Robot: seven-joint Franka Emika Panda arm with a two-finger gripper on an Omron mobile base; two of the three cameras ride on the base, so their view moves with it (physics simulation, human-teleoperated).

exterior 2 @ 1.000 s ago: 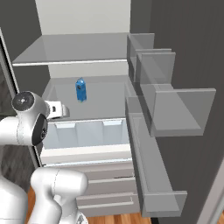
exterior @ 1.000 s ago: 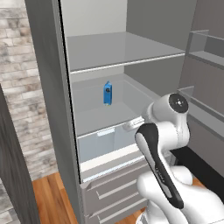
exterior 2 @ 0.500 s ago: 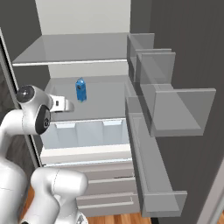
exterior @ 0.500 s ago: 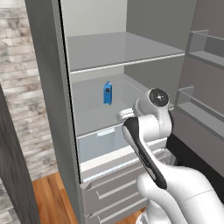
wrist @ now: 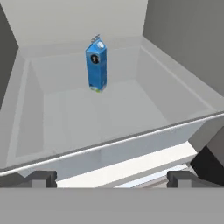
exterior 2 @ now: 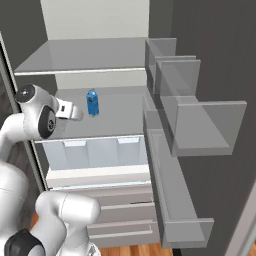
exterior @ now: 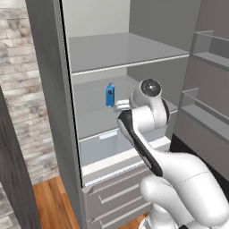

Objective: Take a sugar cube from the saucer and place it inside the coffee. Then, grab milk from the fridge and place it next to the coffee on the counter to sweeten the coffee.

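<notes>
I'm on the milk-fetching step now, with the fridge (exterior: 49, 89) standing open in front of me; the milk (exterior: 110, 95) sits upright on the middle shelf (exterior 2: 120, 112), well back from its front lip, nothing beside it; my end effector (wrist: 111, 177) is spread wide and empty, short of the shelf edge and apart from the carton, which stands left of centre in the hand view. Next, I judge, I must reach in over the lip, line the fingers either side of the carton, then close on its body; the risk is tipping it.
</notes>
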